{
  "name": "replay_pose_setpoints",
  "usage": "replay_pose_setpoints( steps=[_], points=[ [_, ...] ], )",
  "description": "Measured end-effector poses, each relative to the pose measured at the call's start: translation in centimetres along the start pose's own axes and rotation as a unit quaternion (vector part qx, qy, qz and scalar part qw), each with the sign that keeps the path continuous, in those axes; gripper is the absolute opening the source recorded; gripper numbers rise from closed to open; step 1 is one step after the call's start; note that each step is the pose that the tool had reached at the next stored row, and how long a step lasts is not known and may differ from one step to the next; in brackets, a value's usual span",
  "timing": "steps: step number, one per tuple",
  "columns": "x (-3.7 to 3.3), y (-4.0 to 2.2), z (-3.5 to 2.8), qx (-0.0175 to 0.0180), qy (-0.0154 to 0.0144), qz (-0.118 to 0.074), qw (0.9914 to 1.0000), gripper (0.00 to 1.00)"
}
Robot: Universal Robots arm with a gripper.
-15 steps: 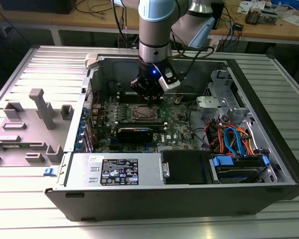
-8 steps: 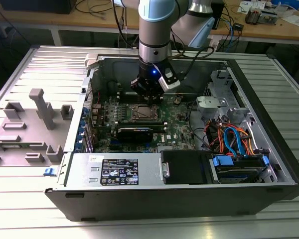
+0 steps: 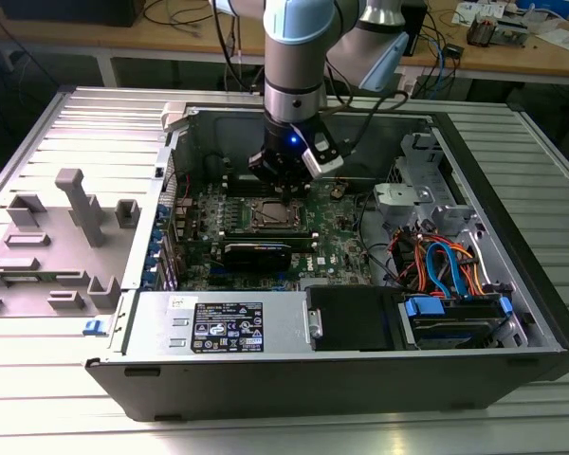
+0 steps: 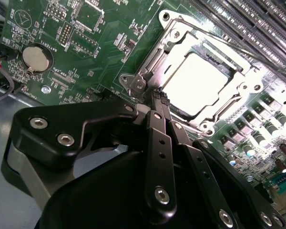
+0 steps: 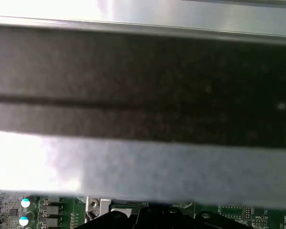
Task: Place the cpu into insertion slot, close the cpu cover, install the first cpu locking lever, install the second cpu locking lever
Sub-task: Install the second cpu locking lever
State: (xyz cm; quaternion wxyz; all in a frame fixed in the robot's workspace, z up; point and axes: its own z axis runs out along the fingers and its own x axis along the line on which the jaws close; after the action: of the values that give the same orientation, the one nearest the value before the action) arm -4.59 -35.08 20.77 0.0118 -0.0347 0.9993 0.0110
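Clenched, grasping nothing, pincer [image 4: 158, 98] is sitting at the cpu cover [image 4: 238, 71] edge, which is lying closed over the seated cpu [image 4: 195, 81]; 2 levers are looking unfinished.

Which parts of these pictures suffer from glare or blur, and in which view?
In the second wrist view, glare washes out the cpu top, and the near gripper body is dark. In the first wrist view, broad dark and pale bands are blurred. In the exterior view, the light is even over the computer case.
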Motion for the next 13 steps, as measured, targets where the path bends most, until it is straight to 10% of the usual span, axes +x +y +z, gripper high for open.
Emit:
replay_pose_setpoints(
  steps=[13],
  points=[
    [0.03, -0.43, -0.93, 0.0003, 0.0000, 0.000, 1.00000, 0.11]
  ],
)
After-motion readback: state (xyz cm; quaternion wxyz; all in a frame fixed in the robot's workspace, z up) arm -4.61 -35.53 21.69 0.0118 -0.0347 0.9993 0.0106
